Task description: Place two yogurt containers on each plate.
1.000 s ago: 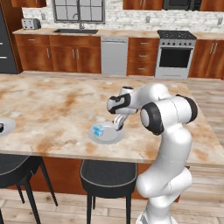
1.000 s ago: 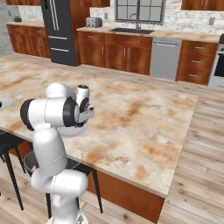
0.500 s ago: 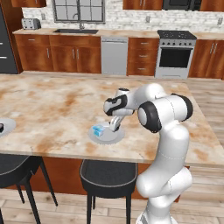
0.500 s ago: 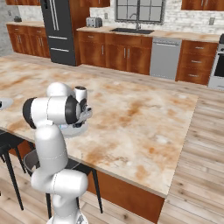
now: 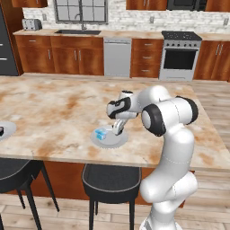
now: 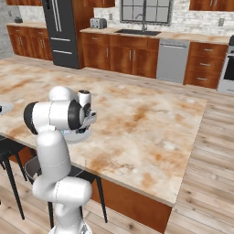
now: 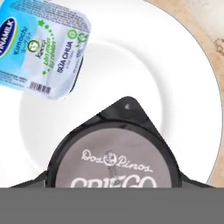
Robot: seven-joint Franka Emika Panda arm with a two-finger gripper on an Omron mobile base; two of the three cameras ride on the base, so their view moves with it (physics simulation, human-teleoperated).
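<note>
I hold the dark yogurt cup (image 7: pixel 114 164) low over the near plate (image 7: pixel 183 83); the blue cup (image 7: pixel 41 50) lies at its ten o'clock. My jaws grip the dark cup. Next: lower, release.

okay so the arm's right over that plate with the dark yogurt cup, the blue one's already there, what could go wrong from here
1. In the hand view the dark yogurt cup sits close to the light blue cup; lowering off-line could nudge it across the plate.
2. The plate lies near the counter's front edge, so a push might slide it toward the stools.
3. The gripper looks closed on the cup; a tilted release could tip it over.
</note>
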